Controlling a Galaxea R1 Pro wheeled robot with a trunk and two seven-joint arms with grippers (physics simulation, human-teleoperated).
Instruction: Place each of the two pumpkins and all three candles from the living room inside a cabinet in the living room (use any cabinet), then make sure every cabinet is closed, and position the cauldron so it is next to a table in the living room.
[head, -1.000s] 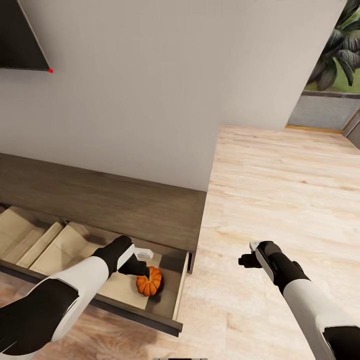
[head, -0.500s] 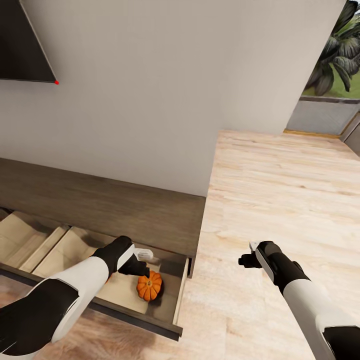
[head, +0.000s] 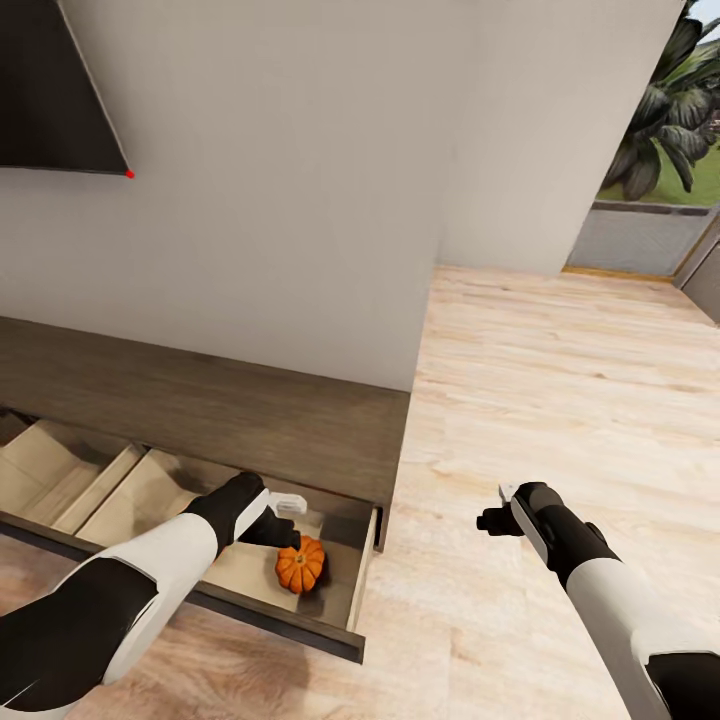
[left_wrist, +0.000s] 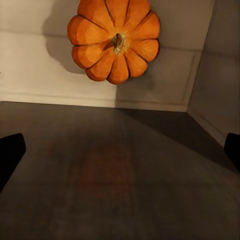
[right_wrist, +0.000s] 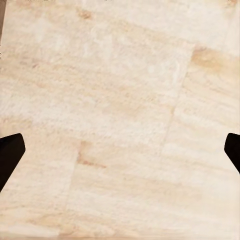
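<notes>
1 pumpkin (head: 300, 566) lies free in the cabinet (head: 200, 410) drawer; its stem (left_wrist: 118, 42) faces the spread left gripper (head: 285, 520); right gripper (head: 492, 520) spread over floor (right_wrist: 120, 100)

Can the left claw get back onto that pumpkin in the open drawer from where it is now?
Probably yes. The left claw hangs open just above the pumpkin, which sits free on the drawer floor near its right-hand end. Nothing lies between them, and the left wrist view shows the pumpkin's stem unobstructed.
</notes>
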